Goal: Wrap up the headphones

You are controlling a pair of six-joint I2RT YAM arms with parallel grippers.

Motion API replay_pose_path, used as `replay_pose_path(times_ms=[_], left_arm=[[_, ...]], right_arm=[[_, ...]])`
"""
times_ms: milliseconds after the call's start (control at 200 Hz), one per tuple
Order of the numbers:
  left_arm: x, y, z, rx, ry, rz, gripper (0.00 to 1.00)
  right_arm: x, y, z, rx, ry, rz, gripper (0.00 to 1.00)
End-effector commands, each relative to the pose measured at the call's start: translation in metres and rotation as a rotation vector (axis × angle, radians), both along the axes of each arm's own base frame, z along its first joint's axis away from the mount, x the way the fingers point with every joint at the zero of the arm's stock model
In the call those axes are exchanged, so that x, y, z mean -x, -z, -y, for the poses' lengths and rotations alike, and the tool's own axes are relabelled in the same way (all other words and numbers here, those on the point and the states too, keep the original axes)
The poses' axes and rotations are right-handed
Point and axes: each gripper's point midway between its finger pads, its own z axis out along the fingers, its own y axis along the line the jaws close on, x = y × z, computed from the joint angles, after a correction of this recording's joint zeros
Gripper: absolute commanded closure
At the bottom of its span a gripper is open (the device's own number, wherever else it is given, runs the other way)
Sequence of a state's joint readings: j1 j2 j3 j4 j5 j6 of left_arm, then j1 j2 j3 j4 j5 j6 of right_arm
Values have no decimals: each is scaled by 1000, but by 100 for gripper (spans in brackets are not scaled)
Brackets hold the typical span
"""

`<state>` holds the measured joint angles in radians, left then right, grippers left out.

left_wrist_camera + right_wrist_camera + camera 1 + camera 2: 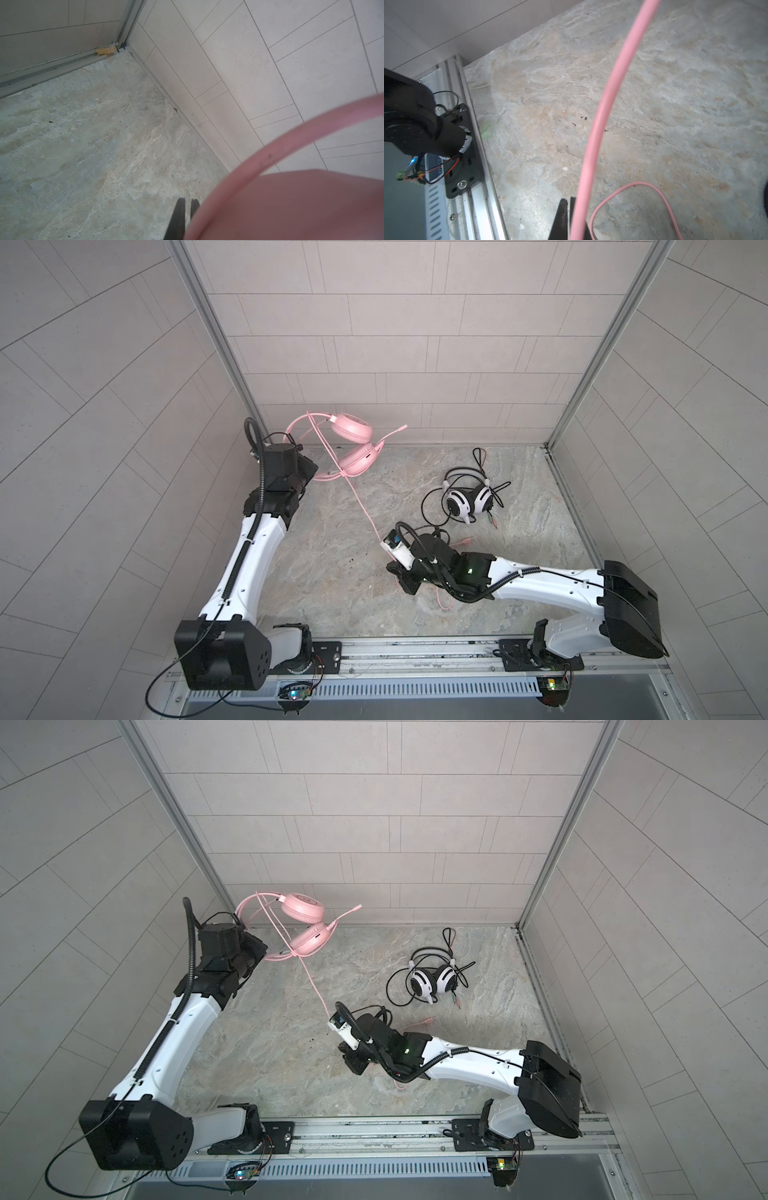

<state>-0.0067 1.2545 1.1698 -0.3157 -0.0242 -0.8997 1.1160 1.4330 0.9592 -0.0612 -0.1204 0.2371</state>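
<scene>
The pink headphones point(352, 443) point(305, 923) hang in the air at the back left, in front of the back wall, with my left gripper point(311, 471) point(188, 200) shut on them at the headband side. Their pink band point(291, 145) fills the near side of the left wrist view. The pink cable point(361, 506) point(604, 108) runs taut from the ear cups down to my right gripper point(397, 572) point(568, 199), which is shut on it; slack cable loops on the table behind it. The white-and-black headphones point(465, 499) point(430, 979) lie on the table at the right with their black cable loose around them.
Tiled walls close in the stone table point(332, 580) on three sides. A metal rail point(415, 649) with both arm bases runs along the front edge. A small wooden wedge point(106, 50) sits in the far corner, seen in the left wrist view.
</scene>
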Motion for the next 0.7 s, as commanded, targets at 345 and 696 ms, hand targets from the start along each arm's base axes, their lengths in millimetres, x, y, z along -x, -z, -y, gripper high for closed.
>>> replay_pose_path(times_ms=[345, 696], left_arm=[[25, 38, 38, -198, 155, -143, 100], [39, 51, 77, -485, 446, -263, 100]], right_arm=[[-12, -93, -20, -11, -58, 227, 100], [-67, -156, 28, 138, 108, 466, 100]])
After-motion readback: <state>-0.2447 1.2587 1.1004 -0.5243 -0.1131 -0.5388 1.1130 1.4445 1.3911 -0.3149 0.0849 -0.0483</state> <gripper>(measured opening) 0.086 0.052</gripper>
